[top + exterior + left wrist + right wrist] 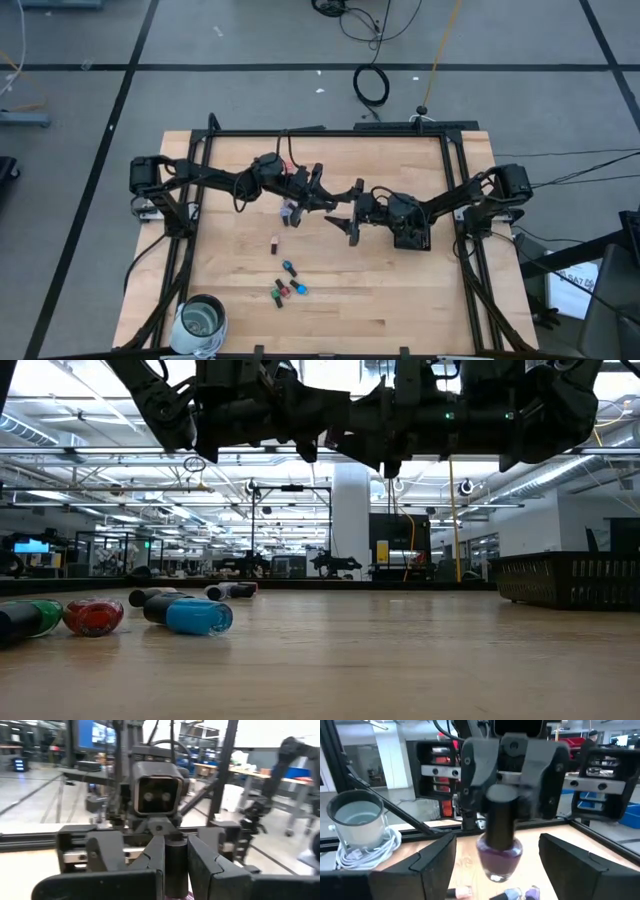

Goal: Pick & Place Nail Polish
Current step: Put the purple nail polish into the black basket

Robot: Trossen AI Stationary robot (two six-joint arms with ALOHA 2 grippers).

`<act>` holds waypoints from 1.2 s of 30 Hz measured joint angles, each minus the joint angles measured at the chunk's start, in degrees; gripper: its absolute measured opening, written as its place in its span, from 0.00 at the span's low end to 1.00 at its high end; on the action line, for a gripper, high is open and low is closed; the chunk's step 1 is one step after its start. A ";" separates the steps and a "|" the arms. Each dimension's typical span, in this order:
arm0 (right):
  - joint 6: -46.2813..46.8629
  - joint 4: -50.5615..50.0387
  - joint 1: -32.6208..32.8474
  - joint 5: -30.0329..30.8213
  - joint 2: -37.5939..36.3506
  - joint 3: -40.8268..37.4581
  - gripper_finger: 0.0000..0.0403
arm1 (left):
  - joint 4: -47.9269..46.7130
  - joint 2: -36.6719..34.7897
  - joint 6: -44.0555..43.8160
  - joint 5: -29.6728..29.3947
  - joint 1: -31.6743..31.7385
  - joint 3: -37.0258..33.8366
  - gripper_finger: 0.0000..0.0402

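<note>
My left gripper (328, 196) is above the table's middle, shut on a purple nail polish bottle (500, 854) with a dark cap. My right gripper (497, 851) faces it from the table's right, open, with one finger on either side of the bottle and touching nothing; it also shows in the high view (347, 212). Several more small bottles lie on the wood: a purple and pale group (290, 213), a pink one (275, 241), a teal one (288, 267) and a cluster (285, 290). Red (95, 617) and blue (197, 616) bottles lie on their sides. My left gripper pinches the bottle's dark cap (175, 862) between its two fingers (479, 767). The fingers come level from the table's left. The bottle hangs upright below the cap, its purple glass body (501, 862) down and clear of the table.
A round glass jar (203, 320) with a coiled cable stands at the near left corner. A black tray (412, 238) lies under my right arm, and it shows at the right of the low view (570, 578). A black frame (330, 133) rims the table.
</note>
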 joint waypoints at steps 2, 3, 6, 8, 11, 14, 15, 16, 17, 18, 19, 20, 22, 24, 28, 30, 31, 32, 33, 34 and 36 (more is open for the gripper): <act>0.02 -0.74 0.02 -0.08 0.00 0.00 0.65 | -0.11 0.00 0.30 -2.40 -0.67 0.00 0.08; -0.04 -1.20 0.02 -0.04 0.00 0.00 0.64 | -0.13 0.00 0.68 -3.45 -1.07 0.00 0.08; -0.32 -1.75 0.00 0.00 0.00 0.00 0.62 | -0.13 0.00 2.03 -5.11 -2.36 0.00 0.08; -0.37 -1.21 0.00 0.05 0.00 0.00 0.61 | -0.06 0.00 3.21 -6.22 -3.02 0.00 0.08; -0.40 -1.22 0.00 0.05 0.00 -0.02 0.58 | -0.02 0.00 4.34 -7.39 -3.35 0.00 0.08; -0.39 -1.20 0.00 0.05 0.00 -0.02 0.54 | -0.19 0.00 4.27 -7.84 -3.35 0.00 0.08; -0.39 -1.22 0.00 0.05 0.00 -0.02 0.52 | -0.21 0.00 4.27 -7.94 -3.35 0.00 0.08; -0.40 -1.32 0.00 0.05 0.00 -0.02 0.50 | -0.29 0.00 4.27 -8.09 -3.35 0.00 0.08; -0.41 -1.37 0.00 0.03 0.00 -0.02 0.47 | -0.40 0.00 4.27 -8.18 -3.35 0.00 0.08; -0.39 -1.36 0.01 0.00 0.00 -0.03 0.45 | -0.60 0.00 4.27 -8.39 -3.35 0.00 0.08; -0.39 -1.34 0.10 0.00 0.00 -0.04 0.43 | -0.85 0.00 4.28 -8.55 -3.35 0.00 0.08; -0.39 -1.35 0.21 0.01 0.00 -0.04 0.41 | -1.07 0.00 4.29 -8.59 -3.35 0.00 0.08; -0.67 -1.28 0.36 0.02 0.00 -0.04 0.36 | -1.44 0.00 4.29 -8.64 -3.35 0.00 0.08; -0.85 -1.34 0.39 0.00 0.00 -0.04 0.30 | -1.44 0.00 4.27 -8.59 -3.39 0.00 0.08; -1.50 -1.56 0.39 0.00 0.00 -0.04 0.26 | -1.46 0.00 4.30 -8.72 -3.39 0.00 0.09; -1.73 -1.87 0.39 0.00 -0.01 -0.04 0.26 | -1.51 0.00 4.39 -8.74 -3.39 0.00 0.10; -1.70 -2.06 0.39 0.00 -0.02 -0.04 0.26 | -1.55 0.00 4.44 -8.76 -3.39 -0.02 0.10; -1.69 -2.25 0.39 0.03 -0.02 -0.04 0.26 | -1.63 0.00 4.44 -8.78 -3.39 -0.02 0.10; -1.68 -2.43 0.39 0.03 -0.03 -0.04 0.26 | -1.66 0.00 4.44 -8.82 -3.39 -0.04 0.10; -1.68 -2.63 0.39 0.03 -0.07 -0.04 0.26 | -1.66 0.00 4.44 -8.86 -3.39 -0.04 0.10; -1.43 -3.16 0.37 0.03 -0.07 -0.04 0.26 | -1.77 0.00 4.62 -8.95 -3.39 -0.04 0.10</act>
